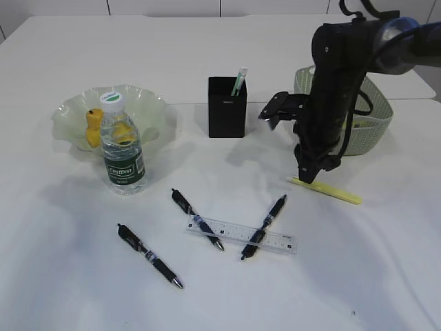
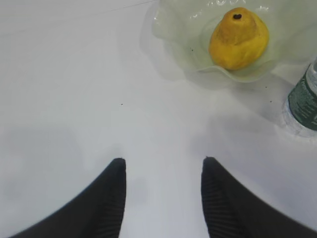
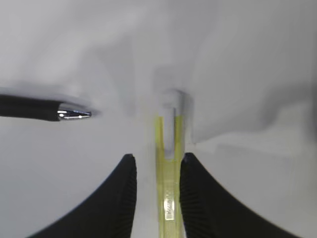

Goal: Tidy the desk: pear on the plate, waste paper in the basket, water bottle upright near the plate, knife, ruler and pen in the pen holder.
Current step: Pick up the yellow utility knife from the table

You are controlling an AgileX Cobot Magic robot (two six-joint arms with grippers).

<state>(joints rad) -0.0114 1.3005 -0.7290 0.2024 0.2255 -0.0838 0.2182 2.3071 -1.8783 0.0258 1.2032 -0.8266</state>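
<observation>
Yellow, flat plastic knife (image 3: pixel 168 183) lies lengthwise between our right gripper (image 3: pixel 157 166) fingers — half-open, straddling, grip uncertain — just beside the sage-green woven basket (image 1: pixel 372 110).

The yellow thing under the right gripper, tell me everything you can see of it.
The yellow utility knife is a slim, translucent yellow plastic bar lying flat on the white desk, in front of the basket. The right wrist view shows a pale blade tip. The right gripper straddles it, fingers close on both sides.
</observation>
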